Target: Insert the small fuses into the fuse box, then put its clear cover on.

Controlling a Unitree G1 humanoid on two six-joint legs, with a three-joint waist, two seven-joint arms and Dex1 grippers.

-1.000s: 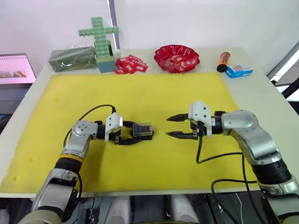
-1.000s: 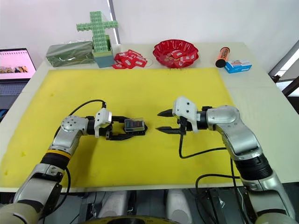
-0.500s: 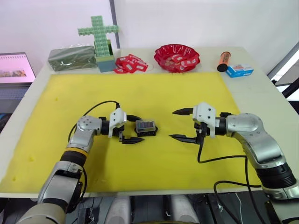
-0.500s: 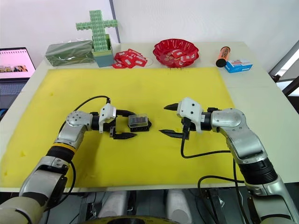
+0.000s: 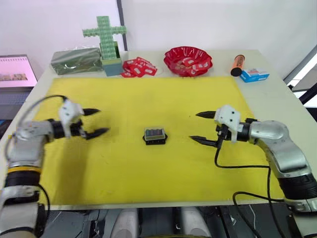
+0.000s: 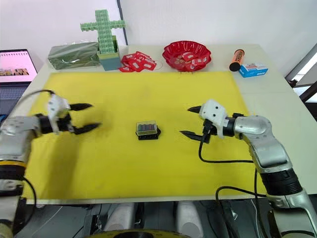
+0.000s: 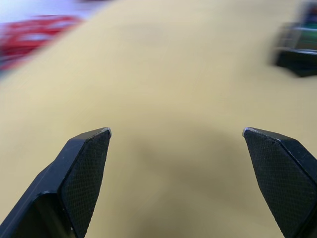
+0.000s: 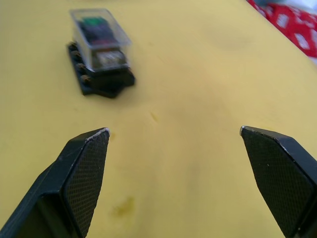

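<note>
The yellow mat (image 5: 148, 163) covered most of the desk (image 5: 277, 94). The fuse box (image 5: 154, 135) sat alone at the mat's middle, clear cover (image 8: 99, 30) on. The left end effector (image 5: 94, 122), spread and empty, had let go and swung far left of the box. The right end effector (image 5: 202, 127), spread, had backed slightly right.

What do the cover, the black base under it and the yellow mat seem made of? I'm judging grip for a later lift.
The clear cover looks like glossy, see-through hard plastic: the coloured fuses show through it. The fuse box looks like matte black moulded plastic with ribbed sides. The yellow mat seems a soft foam or rubber sheet, dull with small dents, though that is less certain.
</note>
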